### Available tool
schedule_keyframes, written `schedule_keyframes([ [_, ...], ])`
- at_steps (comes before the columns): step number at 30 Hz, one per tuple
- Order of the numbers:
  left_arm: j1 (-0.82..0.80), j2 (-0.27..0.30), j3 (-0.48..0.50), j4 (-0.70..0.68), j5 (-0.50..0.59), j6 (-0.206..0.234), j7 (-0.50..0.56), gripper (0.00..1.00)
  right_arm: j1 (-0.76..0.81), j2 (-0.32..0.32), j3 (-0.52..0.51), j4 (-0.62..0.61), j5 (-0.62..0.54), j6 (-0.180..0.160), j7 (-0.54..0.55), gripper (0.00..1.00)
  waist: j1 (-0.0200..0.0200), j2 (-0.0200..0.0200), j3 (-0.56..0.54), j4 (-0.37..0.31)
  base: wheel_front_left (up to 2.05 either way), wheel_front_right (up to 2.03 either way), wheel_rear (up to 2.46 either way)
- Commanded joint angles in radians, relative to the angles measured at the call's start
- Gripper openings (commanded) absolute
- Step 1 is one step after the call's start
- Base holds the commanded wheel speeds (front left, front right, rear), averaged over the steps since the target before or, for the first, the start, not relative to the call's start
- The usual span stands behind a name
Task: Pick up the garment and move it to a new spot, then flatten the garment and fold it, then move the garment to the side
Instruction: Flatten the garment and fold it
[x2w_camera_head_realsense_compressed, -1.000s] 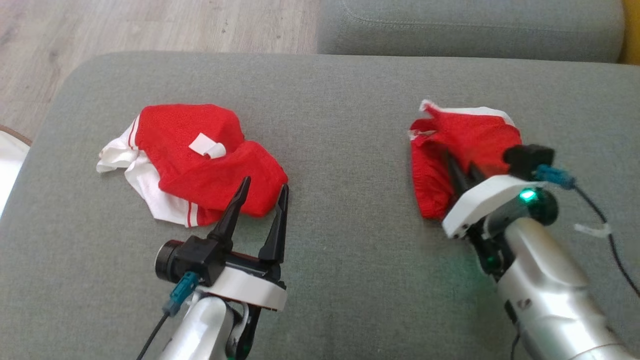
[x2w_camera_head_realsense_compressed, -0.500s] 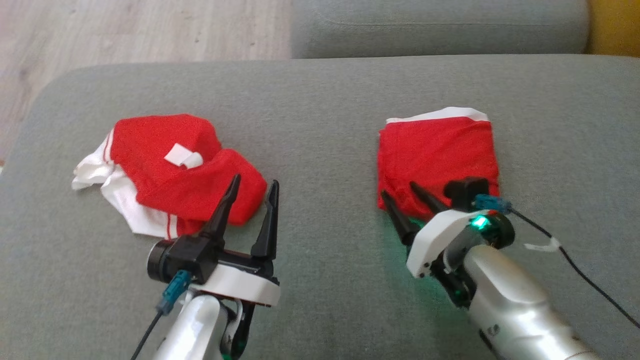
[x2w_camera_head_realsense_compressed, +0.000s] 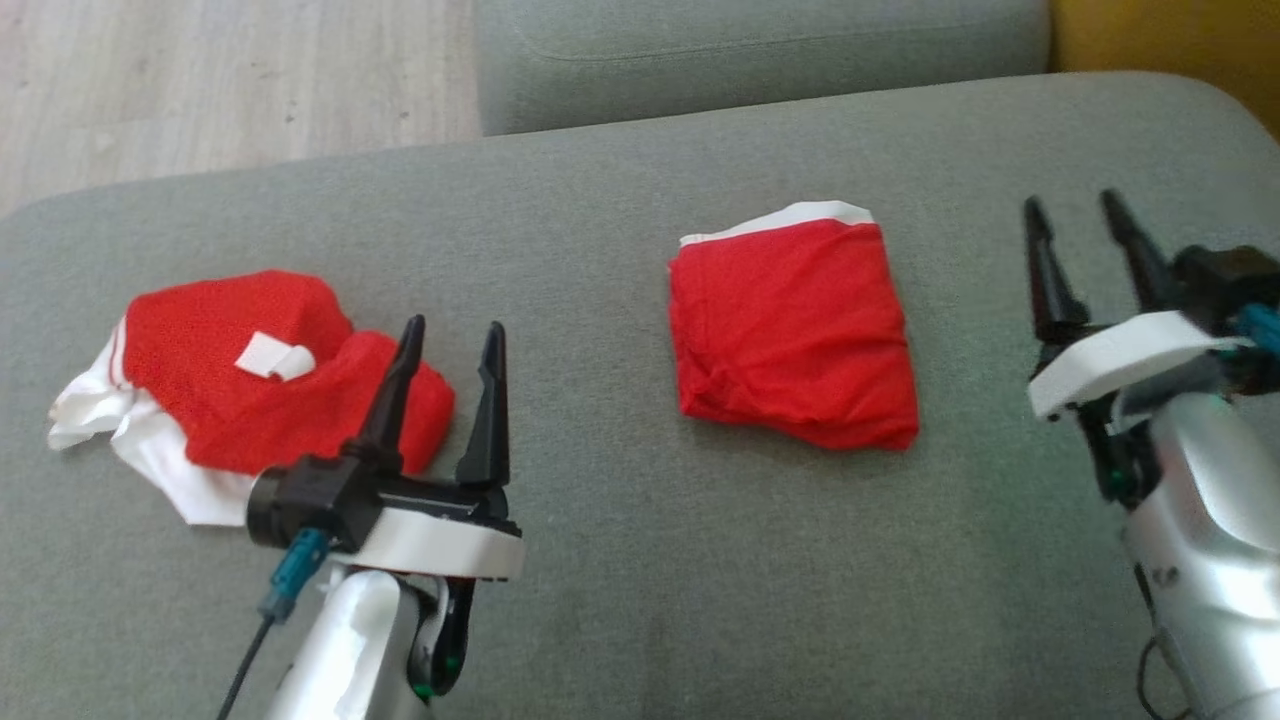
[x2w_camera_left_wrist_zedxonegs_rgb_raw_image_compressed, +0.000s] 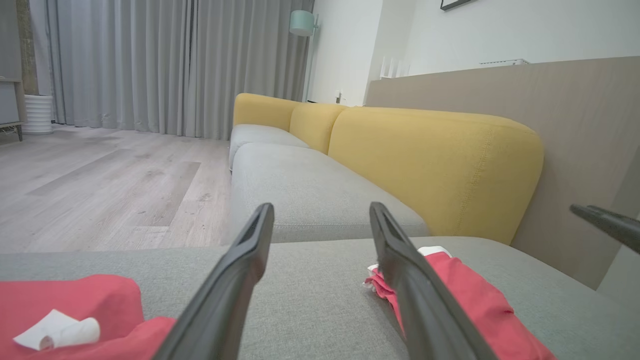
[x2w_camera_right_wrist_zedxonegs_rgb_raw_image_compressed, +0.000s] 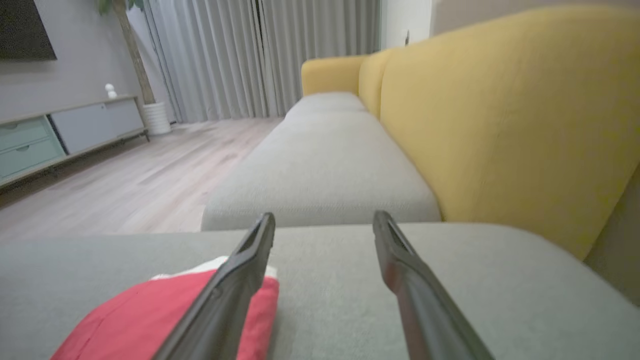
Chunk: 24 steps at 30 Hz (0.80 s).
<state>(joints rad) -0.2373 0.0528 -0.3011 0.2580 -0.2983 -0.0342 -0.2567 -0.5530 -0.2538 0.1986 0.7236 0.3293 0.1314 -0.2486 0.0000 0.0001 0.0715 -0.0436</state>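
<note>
Folded garment flat on grey seat cushion: neat red square, white hem at far edge. Right gripper right of folded garment, clear of it, fingers spread, holding nothing. Reads as parked aside so fold isn't disturbed. Left gripper left of folded garment, fingers apart, empty, tips at near edge of crumpled garment; touching or hovering, can't tell. Crumpled one lies further left, white tag up. Guess: this piece done, crumpled pile next.
</note>
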Motion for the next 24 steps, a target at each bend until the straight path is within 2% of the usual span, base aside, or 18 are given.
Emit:
schedule_keyframes([
  [1,-0.025,0.011,0.043,-0.037,0.008,0.001,-0.005,1.00,0.027,0.013,-0.015,-0.059,-0.034,-0.001,-0.013,1.00,0.0000,-0.0001,0.003,-0.011,0.00,0.00,0.00],
  [6,-0.008,0.007,0.056,-0.035,0.017,-0.017,-0.005,1.00,0.172,0.106,-0.168,-0.221,-0.166,-0.001,-0.013,1.00,0.0000,-0.0001,0.008,-0.024,0.00,0.00,0.00],
  [11,0.014,0.002,0.061,-0.040,0.030,-0.030,-0.005,1.00,0.292,0.185,-0.229,-0.333,-0.251,-0.001,-0.013,1.00,0.0000,-0.0001,0.013,-0.026,0.00,0.00,0.00],
  [22,0.020,-0.002,0.056,-0.044,0.036,-0.044,-0.005,1.00,0.326,0.203,-0.227,-0.378,-0.247,-0.001,-0.013,1.00,0.0000,-0.0001,0.027,-0.008,0.00,0.00,0.00],
  [23,0.016,-0.002,0.052,-0.046,0.033,-0.044,-0.005,1.00,0.320,0.203,-0.221,-0.377,-0.247,-0.001,-0.011,0.69,0.0000,-0.0001,0.032,-0.003,0.00,0.00,0.00],
  [24,0.011,-0.002,0.048,-0.048,0.031,-0.044,-0.005,1.00,0.312,0.203,-0.216,-0.378,-0.249,-0.001,-0.008,0.00,0.0000,-0.0001,0.039,0.003,0.00,0.00,0.00],
])
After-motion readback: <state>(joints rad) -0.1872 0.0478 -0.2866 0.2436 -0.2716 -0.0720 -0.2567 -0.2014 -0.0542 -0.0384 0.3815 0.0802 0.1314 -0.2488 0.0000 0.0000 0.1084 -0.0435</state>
